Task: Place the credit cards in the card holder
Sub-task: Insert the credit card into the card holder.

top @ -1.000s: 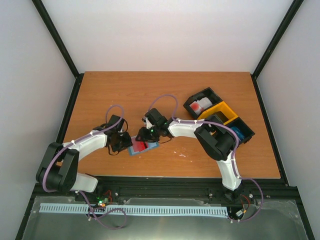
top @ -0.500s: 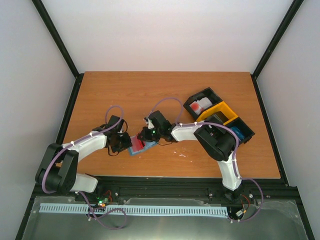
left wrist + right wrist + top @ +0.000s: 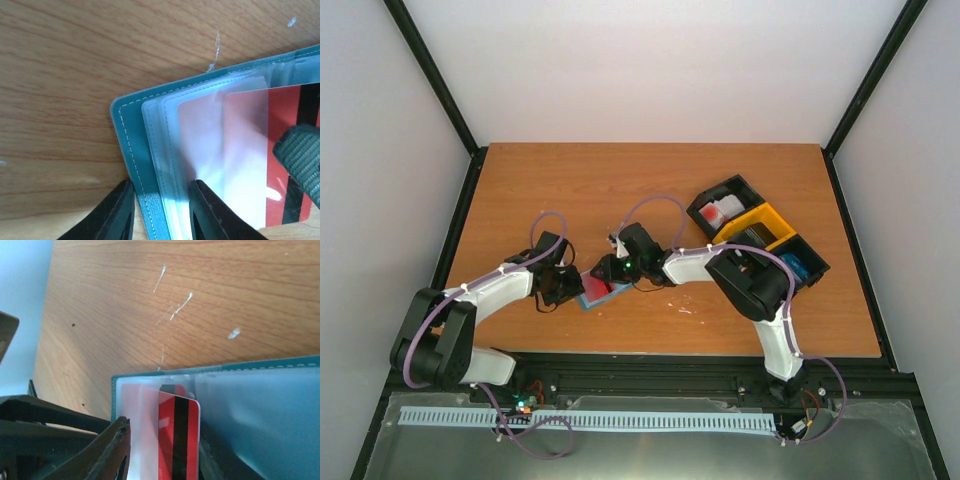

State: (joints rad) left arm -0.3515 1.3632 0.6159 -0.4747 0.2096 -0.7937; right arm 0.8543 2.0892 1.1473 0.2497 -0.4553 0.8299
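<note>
Centrally, on the wooden table (image 3: 620,190), lies the card holder (image 3: 131,150), one item, teal with white stitching, opened flat so that its clear inner sleeves (image 3: 200,130) face upward. Left gripper (image 3: 161,192): jaws part open astride the outer edge of the teal cover and the sleeve stack, apparently pressing down there to anchor the card holder against sliding while a card is pushed in from the opposite side. Right gripper (image 3: 164,429): jaws part open astride one credit card (image 3: 177,440), red with a black stripe, straddled at its rear portion so that the leading end stays free to enter a pocket. That leading end shows behind the frosted plastic in the left wrist view, which suggests the card is partly inside a sleeve, with its rear part outside. Step in hand, as judged: insertion under way, not finished; a further push toward the left gripper seems needed, kept in line with the pocket so the soft sleeve does not buckle. Well apart, at the table's right side, stands a black-and-yellow tray (image 3: 772,212); a red-and-white object (image 3: 720,212) rests in its far compartment, too small to identify.
</note>
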